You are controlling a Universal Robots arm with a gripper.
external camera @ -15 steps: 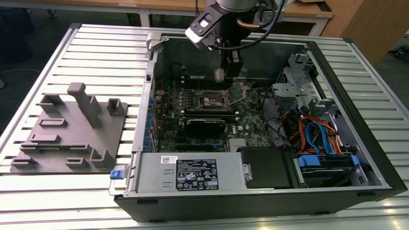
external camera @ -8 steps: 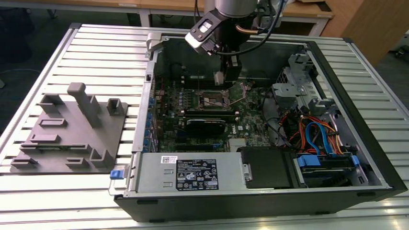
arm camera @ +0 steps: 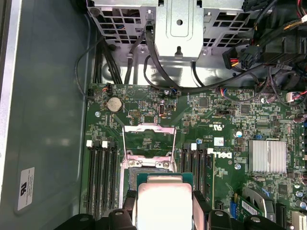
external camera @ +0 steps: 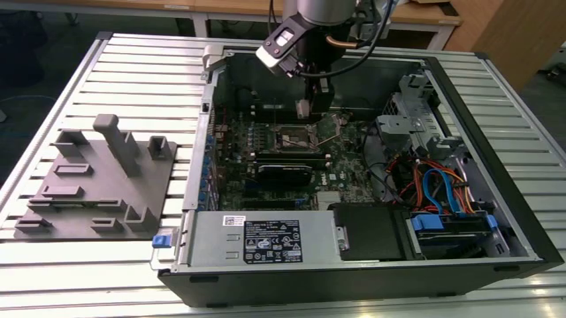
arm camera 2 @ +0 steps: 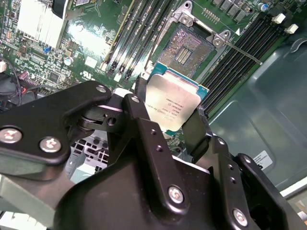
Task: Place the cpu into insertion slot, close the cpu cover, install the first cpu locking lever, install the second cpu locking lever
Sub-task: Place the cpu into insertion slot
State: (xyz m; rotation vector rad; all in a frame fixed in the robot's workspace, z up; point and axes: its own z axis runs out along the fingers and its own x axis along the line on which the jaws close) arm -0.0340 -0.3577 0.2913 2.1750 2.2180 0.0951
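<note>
Cpu (arm camera 2: 175, 103) clamped by its edges in hand (external camera: 313, 106), held just above insertion slot (arm camera 2: 184, 48), not seated. Slot bare. Cpu cover (arm camera: 148, 127) swung open. Judgement: first step under way; cover and both levers undone. Computer case (external camera: 292, 291) on table (external camera: 132, 66).

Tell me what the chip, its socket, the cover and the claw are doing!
claw, shut on the cpu.
cpu, held in the air, not yet in the insertion slot.
insertion slot, empty and uncovered.
cpu cover, flipped open.
</note>
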